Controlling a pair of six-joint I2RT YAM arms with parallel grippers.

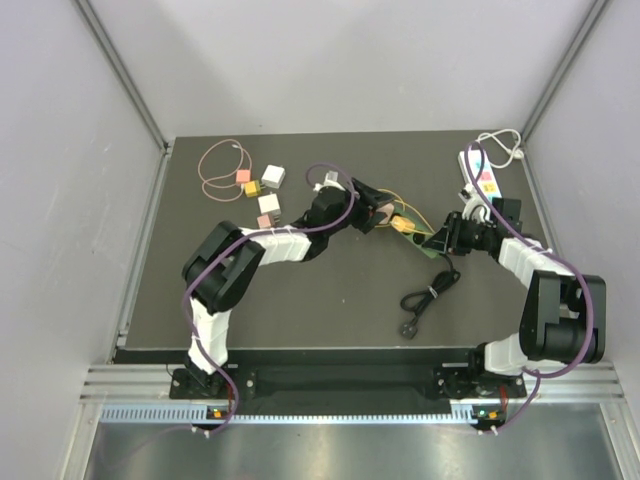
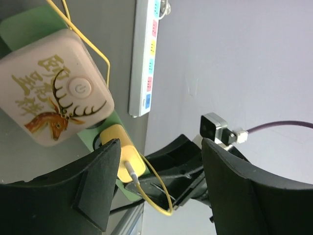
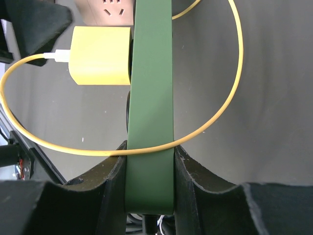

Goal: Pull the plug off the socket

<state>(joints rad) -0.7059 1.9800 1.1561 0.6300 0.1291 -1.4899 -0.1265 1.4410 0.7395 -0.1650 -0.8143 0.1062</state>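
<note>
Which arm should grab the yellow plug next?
Probably the left arm: the left pincer is open, with the boxy yellow plastic plug beside one finger. The right pincer is shut on the long green plastic socket strip, so it is busy.

The plug is a small yellow block. It is pushed into the side of the socket, a long green strip. A thin yellow cord loops out of the plug's back. The right gripper squeezes the strip's end. The plug sits beside one of the spread-apart fingers of the left gripper.
</note>
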